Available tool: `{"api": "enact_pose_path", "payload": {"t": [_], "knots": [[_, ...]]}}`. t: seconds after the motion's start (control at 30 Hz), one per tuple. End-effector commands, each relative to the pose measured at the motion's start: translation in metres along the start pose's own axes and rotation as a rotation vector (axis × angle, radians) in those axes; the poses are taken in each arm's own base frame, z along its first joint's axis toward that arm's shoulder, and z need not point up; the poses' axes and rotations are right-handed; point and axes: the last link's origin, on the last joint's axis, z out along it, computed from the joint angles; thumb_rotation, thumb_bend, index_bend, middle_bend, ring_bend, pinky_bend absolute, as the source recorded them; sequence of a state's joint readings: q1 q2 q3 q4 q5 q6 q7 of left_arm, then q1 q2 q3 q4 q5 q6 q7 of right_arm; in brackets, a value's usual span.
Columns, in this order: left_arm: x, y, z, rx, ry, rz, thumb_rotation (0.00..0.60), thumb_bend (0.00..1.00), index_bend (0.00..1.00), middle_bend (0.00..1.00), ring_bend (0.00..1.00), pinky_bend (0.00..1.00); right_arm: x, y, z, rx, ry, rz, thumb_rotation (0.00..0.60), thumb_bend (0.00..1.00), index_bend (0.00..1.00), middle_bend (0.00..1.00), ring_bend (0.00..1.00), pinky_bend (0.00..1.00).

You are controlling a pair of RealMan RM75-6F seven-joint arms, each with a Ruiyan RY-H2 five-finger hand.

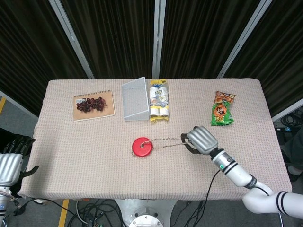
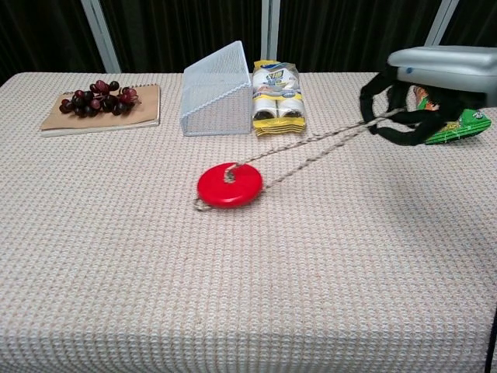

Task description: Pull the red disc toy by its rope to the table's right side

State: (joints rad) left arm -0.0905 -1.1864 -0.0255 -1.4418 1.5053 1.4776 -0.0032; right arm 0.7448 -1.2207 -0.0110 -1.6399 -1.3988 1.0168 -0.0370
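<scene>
Right hand (image 1: 201,140) has its fingers curled tight around the rope (image 2: 318,145), which runs taut to the red disc (image 1: 142,146) sitting near the table's (image 1: 71,142) middle. Left hand (image 1: 10,163) hangs off the table's left edge; its fingers are open.
</scene>
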Motion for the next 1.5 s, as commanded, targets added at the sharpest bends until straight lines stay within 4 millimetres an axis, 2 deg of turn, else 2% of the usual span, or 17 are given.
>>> {"api": "enact_pose_path", "payload": {"t": [0.03,0.3,0.43,0.57,0.7,0.8,0.9,1.0,1.23,1.3,1.33,1.37,1.4,1.43,1.5], "knots": [[-0.001,0.001,0.001,-0.002,-0.001,0.001,0.6,0.13,0.18,0.16,0.08,0.18,0.001,0.027,-0.047,-0.104,0.02,0.006,0.6,0.58,1.0,0.95,0.66,0.49],[-0.003,0.007,0.003,-0.014,-0.008,0.006,0.6,0.13,0.18,0.16,0.08,0.18,-0.003,0.096,-0.13,-0.399,0.094,0.082,0.6,0.58,1.0,0.95,0.66,0.49],[-0.006,0.012,0.004,-0.017,-0.019,0.004,0.6,0.13,0.18,0.16,0.08,0.18,-0.007,0.128,-0.163,-0.545,0.153,0.13,0.6,0.58,1.0,0.95,0.66,0.49],[-0.005,0.016,0.006,-0.027,-0.019,0.009,0.6,0.13,0.18,0.16,0.08,0.18,-0.013,0.155,-0.191,-0.662,0.192,0.185,0.6,0.58,1.0,0.96,0.65,0.49],[-0.003,0.018,0.007,-0.027,-0.015,0.015,0.6,0.13,0.18,0.16,0.08,0.18,-0.014,0.171,-0.207,-0.72,0.213,0.202,0.6,0.58,1.0,0.96,0.65,0.49],[-0.004,0.018,0.006,-0.024,-0.019,0.014,0.6,0.13,0.18,0.16,0.08,0.18,-0.015,0.172,-0.206,-0.709,0.207,0.205,0.6,0.58,1.0,0.96,0.65,0.49],[-0.005,0.018,0.006,-0.025,-0.024,0.014,0.6,0.13,0.18,0.16,0.08,0.18,-0.013,0.167,-0.195,-0.67,0.215,0.205,0.6,0.58,1.0,0.96,0.65,0.49],[-0.005,0.018,0.006,-0.025,-0.024,0.012,0.6,0.13,0.18,0.16,0.08,0.18,-0.009,0.154,-0.172,-0.594,0.253,0.207,0.6,0.58,1.0,0.96,0.65,0.49],[-0.005,0.016,0.006,-0.022,-0.014,0.006,0.6,0.13,0.18,0.16,0.08,0.18,0.002,0.106,-0.107,-0.4,0.371,0.249,0.6,0.58,1.0,0.96,0.64,0.49],[-0.005,0.015,0.005,-0.02,-0.017,0.007,0.6,0.13,0.18,0.16,0.08,0.18,-0.004,0.099,-0.096,-0.393,0.344,0.242,0.6,0.55,0.94,0.91,0.57,0.47],[-0.005,0.014,0.005,-0.02,-0.018,0.008,0.6,0.13,0.18,0.16,0.08,0.18,-0.009,0.095,-0.091,-0.382,0.299,0.241,0.6,0.49,0.83,0.81,0.47,0.43],[-0.005,0.014,0.005,-0.02,-0.019,0.009,0.6,0.13,0.18,0.16,0.08,0.18,-0.013,0.092,-0.089,-0.371,0.261,0.244,0.6,0.42,0.7,0.69,0.35,0.37],[-0.005,0.014,0.005,-0.018,-0.019,0.009,0.6,0.13,0.18,0.16,0.08,0.18,-0.017,0.09,-0.087,-0.362,0.215,0.242,0.6,0.32,0.48,0.49,0.2,0.26],[-0.004,0.013,0.005,-0.016,-0.017,0.009,0.6,0.13,0.18,0.16,0.08,0.18,-0.021,0.087,-0.087,-0.355,0.152,0.234,0.6,0.23,0.25,0.27,0.08,0.14],[-0.004,0.012,0.005,-0.013,-0.013,0.009,0.6,0.13,0.18,0.16,0.08,0.18,-0.023,0.085,-0.088,-0.362,0.123,0.21,0.6,0.11,0.03,0.04,0.0,0.02]]}}
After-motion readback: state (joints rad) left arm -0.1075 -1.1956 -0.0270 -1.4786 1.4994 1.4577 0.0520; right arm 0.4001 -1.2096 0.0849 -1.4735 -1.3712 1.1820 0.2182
